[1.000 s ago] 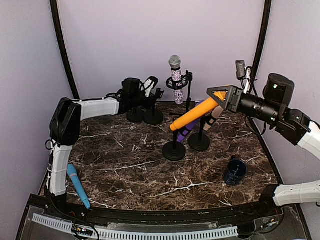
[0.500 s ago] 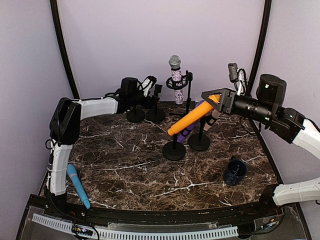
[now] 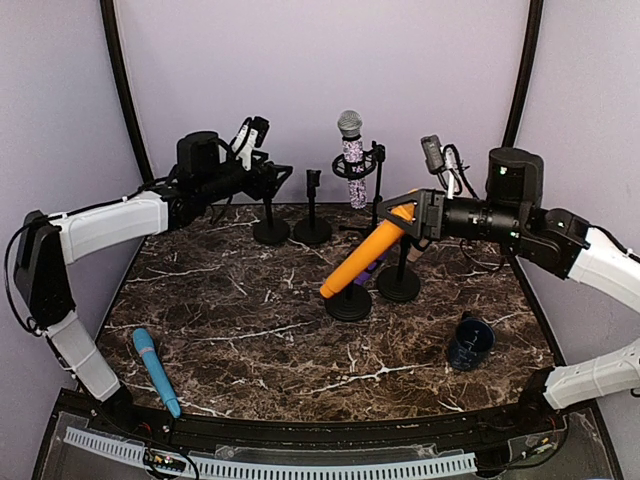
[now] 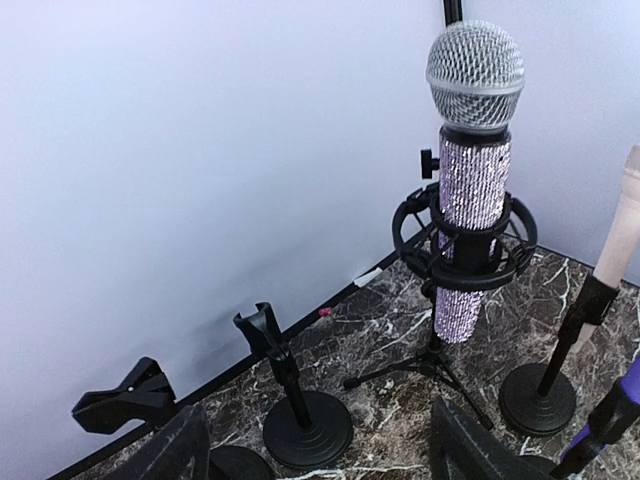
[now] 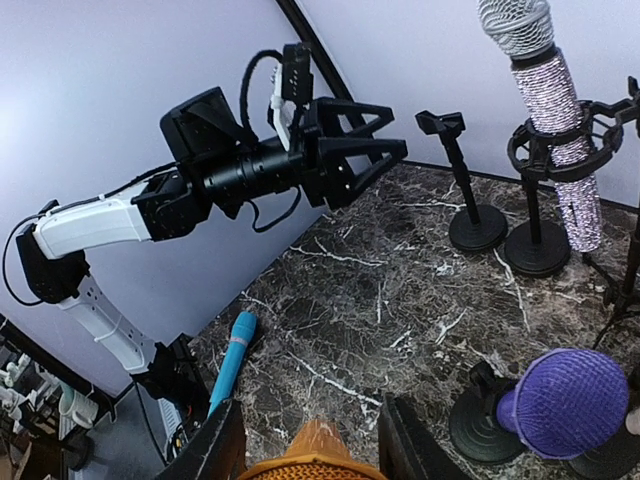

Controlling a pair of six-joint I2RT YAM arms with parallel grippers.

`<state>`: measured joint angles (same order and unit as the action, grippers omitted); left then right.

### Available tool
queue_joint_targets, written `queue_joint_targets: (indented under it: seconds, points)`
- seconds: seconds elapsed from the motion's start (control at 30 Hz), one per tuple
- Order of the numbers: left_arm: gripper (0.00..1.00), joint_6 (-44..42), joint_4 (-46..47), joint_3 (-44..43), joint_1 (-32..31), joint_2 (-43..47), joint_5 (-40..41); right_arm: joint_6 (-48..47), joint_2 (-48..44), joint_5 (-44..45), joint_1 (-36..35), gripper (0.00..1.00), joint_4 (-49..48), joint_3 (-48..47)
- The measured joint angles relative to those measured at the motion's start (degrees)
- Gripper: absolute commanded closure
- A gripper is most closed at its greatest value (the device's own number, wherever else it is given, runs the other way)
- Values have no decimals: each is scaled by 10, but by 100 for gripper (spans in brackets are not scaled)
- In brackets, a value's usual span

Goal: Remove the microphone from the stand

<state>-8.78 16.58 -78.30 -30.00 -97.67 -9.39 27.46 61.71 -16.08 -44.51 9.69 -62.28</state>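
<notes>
An orange microphone (image 3: 355,260) hangs slanted above the table, its far end low over a black stand base (image 3: 348,303). My right gripper (image 3: 400,212) is shut on its upper end. In the right wrist view the orange microphone (image 5: 315,458) sits between the two fingers (image 5: 215,450). My left gripper (image 3: 272,176) is raised at the back left, open and holding nothing. In the left wrist view its fingertips (image 4: 180,450) frame an empty clip stand (image 4: 290,400). A glitter microphone (image 4: 472,230) stands upright in a shock-mount stand at the back.
A purple microphone (image 5: 560,400) and a beige one (image 4: 620,230) sit in stands near the right gripper. Two empty stands (image 3: 271,230) (image 3: 313,228) are at the back. A blue microphone (image 3: 155,370) lies front left. A dark cup (image 3: 470,342) stands front right.
My left gripper opened and drew back up and to the left, away from the empty stands. My right gripper moved left with the orange microphone, whose free end dropped lower.
</notes>
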Motion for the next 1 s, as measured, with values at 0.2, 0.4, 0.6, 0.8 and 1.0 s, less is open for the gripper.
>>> queue_joint_targets:
  seconds: [0.2,0.4,0.6,0.8,1.0]
  points:
    - [22,31,-29,31,1,81,9,-4,67,-8,-59,69,-1,-17]
    - [21,70,-72,80,25,150,9,7,169,-26,-113,69,-18,-44]
    - [20,82,-97,148,64,229,14,15,283,-42,-148,70,-24,-112]
    - [20,71,-101,231,71,300,20,35,394,-75,-160,72,-36,-178]
    - [20,54,-103,240,73,316,30,67,491,-117,-160,70,-63,-223]
